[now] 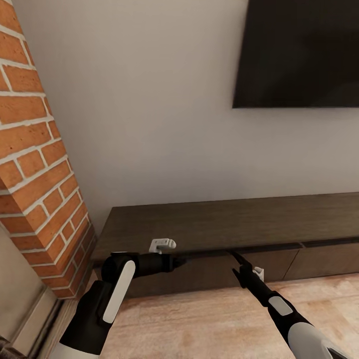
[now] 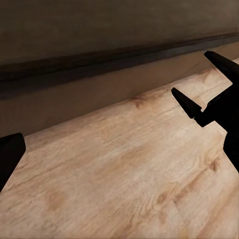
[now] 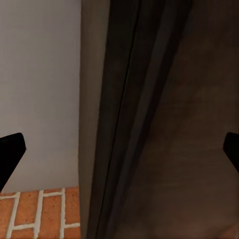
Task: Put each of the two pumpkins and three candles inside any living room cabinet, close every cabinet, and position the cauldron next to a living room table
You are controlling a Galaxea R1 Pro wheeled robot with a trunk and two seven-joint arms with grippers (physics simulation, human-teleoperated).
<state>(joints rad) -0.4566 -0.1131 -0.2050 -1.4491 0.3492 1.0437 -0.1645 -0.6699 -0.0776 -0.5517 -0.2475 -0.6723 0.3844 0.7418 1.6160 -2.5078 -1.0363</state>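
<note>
A pale wooden floor was seen running up to a plain grey wall, with a red brick pillar at the left and a dark screen mounted on the wall at the upper right. Along the wall base the cabinet was stretched, long, low and dark brown, its drawer fronts shown flush and shut. The left arm was bent at the elbow and pointed rightward along the cabinet's front edge, the left pincer being held close against the top of a drawer front; how far it was parted could not be told. The right arm was reached forward and up from the lower right, and the right pincer was seen spread apart with nothing held, its tips near the same drawer seam.
</note>
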